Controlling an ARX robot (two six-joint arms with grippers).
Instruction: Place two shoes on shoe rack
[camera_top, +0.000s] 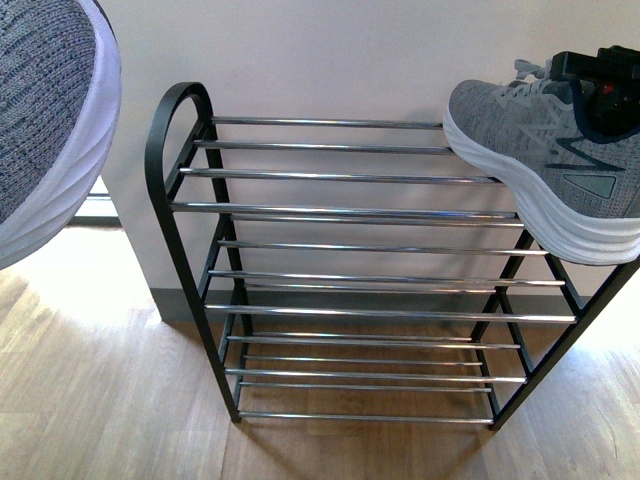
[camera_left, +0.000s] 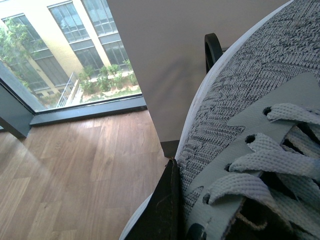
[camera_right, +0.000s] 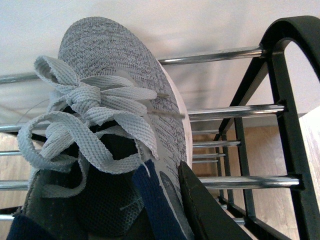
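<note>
Since nothing is released, we judge neither placed: our right gripper (camera_top: 600, 85) clamps one grey knit white-soled sneaker (camera_top: 530, 140) over the top tier of the black-framed chrome-barred rack (camera_top: 340, 209); our left gripper (camera_left: 177, 220) holds its twin (camera_top: 45, 110) left of that rack.

No lettering, brand name or number is legible anywhere. The grey knit sneaker with white sole (camera_top: 520, 140) bears only a dark zigzag mark (camera_top: 572, 152).
</note>
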